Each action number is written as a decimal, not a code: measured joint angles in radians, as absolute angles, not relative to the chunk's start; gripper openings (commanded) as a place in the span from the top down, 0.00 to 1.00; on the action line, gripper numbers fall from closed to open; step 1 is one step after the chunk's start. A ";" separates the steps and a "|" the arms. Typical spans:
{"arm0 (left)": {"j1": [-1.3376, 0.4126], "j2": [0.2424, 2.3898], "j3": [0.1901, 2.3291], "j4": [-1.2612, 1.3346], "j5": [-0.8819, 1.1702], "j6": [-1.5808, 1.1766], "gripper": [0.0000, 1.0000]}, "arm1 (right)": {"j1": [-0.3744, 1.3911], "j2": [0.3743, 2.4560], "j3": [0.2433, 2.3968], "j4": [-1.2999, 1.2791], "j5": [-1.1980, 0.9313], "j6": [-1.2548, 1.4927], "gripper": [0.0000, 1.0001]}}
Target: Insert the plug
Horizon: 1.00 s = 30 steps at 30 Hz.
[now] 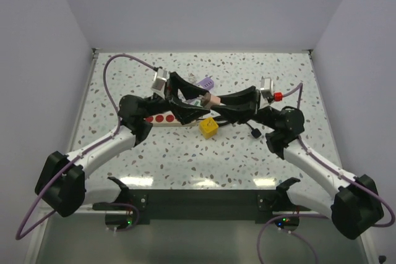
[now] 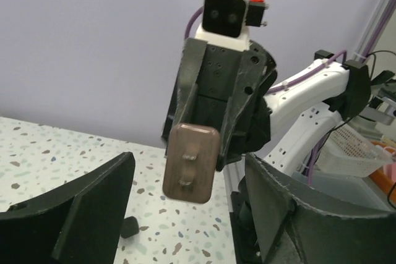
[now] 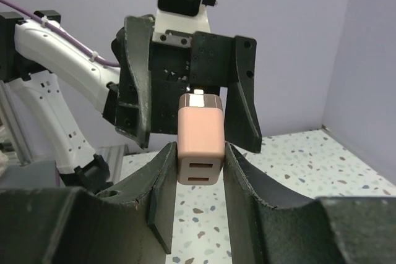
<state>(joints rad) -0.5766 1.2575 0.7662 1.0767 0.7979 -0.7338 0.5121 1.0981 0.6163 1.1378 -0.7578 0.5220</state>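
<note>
Operator: Grip check, nearest first. In my right wrist view the right gripper (image 3: 199, 153) is clenched on the pink plug (image 3: 199, 143), one finger on each flank, and the plug's two slots face my lens.
Desk: And the left?
Operator: Opposite it, my left gripper (image 2: 189, 162) is spread wide, with a finger on either side of the plug, touching neither.
Desk: Where's the plug over the table (image 1: 247, 165)?
Operator: It's held in the air near the middle. From it, the yellow block (image 1: 208, 128) lies at six o'clock, the white power strip (image 1: 162, 119) at eight and a purple piece (image 1: 207, 83) at twelve.
</note>
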 measured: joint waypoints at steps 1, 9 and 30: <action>-0.577 1.257 0.767 1.061 0.797 -0.723 0.17 | 0.512 1.071 0.613 1.107 -0.748 0.500 1.00; -0.572 1.217 0.767 0.875 0.741 -0.613 0.10 | 0.512 0.931 0.614 0.868 -0.668 0.329 1.00; -0.373 0.967 0.616 0.290 0.065 -0.358 0.07 | 0.514 1.312 1.004 0.155 -0.537 -0.064 1.00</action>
